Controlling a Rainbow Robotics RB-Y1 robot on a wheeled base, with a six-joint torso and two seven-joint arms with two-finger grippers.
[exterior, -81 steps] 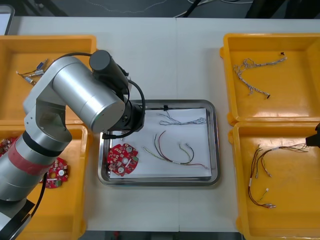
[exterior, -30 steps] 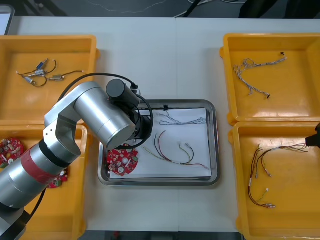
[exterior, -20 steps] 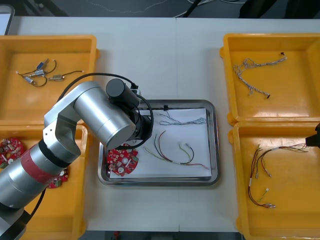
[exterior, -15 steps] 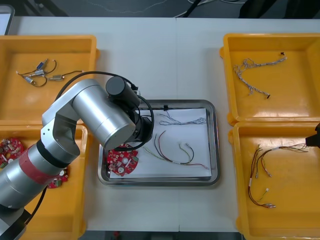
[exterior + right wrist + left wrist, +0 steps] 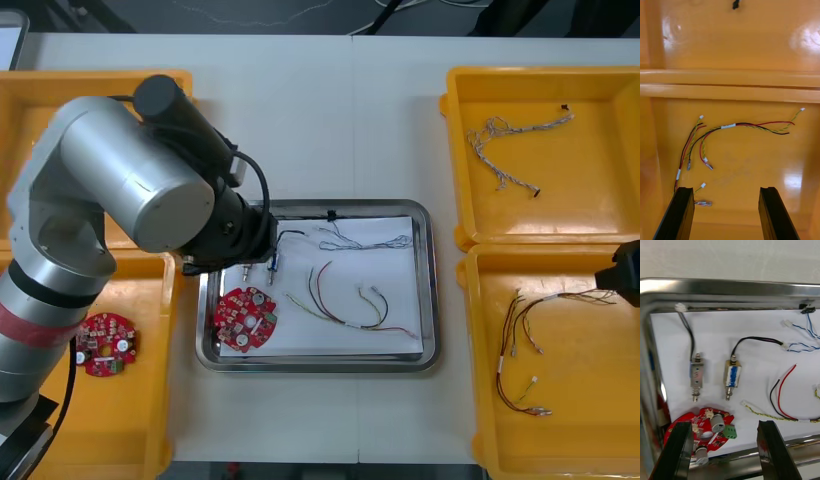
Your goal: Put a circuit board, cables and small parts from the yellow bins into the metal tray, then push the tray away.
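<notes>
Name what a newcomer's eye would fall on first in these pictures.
The big silver left arm looms over the left edge of the metal tray, its left gripper open above two small metal parts and a red circuit board. Bright yellow bins flank the tray; the right gripper hangs open over loose cables.

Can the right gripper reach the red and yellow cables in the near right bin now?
Probably yes. The right gripper is open above that yellow bin, and the red and yellow cables lie loose on its floor beyond the fingers, nothing covering them.
</notes>
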